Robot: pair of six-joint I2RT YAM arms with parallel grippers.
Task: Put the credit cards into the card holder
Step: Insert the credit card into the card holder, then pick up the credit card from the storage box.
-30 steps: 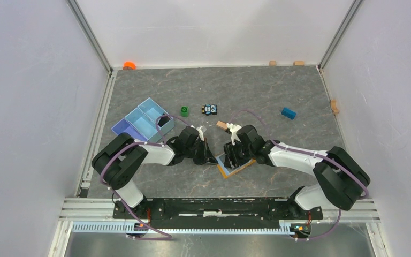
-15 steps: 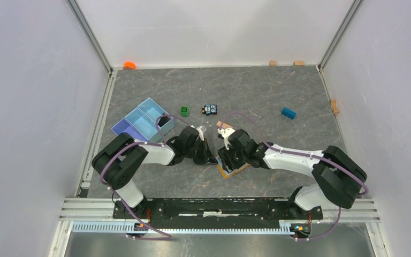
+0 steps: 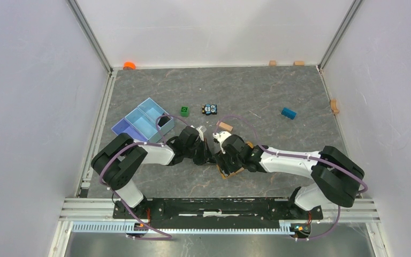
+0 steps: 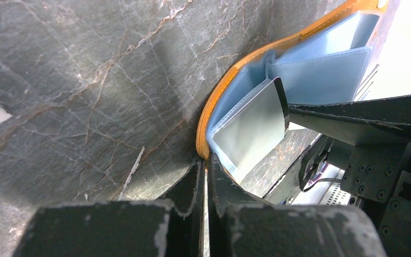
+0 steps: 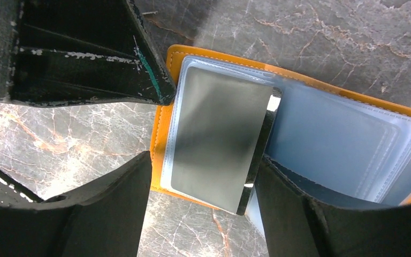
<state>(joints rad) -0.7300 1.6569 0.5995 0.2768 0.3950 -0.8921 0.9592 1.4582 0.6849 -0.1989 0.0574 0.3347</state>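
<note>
The orange card holder (image 5: pixel 163 134) lies open on the table with its pale pockets up, also seen from the left wrist (image 4: pixel 214 107) and from above (image 3: pixel 234 172). A dark credit card (image 5: pixel 219 139) sits mostly inside its end pocket, one long edge sticking out; the left wrist view shows the same card (image 4: pixel 251 128). My right gripper (image 5: pixel 203 182) is open and straddles the card, with one finger (image 5: pixel 289 203) against the protruding edge. My left gripper (image 4: pixel 204 163) is shut on the holder's orange rim, pinning that end. In the top view both grippers meet over the holder.
A light blue divided tray (image 3: pixel 142 123) stands to the left behind my left arm. A green block (image 3: pixel 184 111), a toy car (image 3: pixel 210 109), a wooden block (image 3: pixel 225 127) and a blue block (image 3: pixel 288 113) lie farther back.
My right gripper has moved only slightly over the card holder, and its jaws have widened. The left gripper has kept its hold without moving.
</note>
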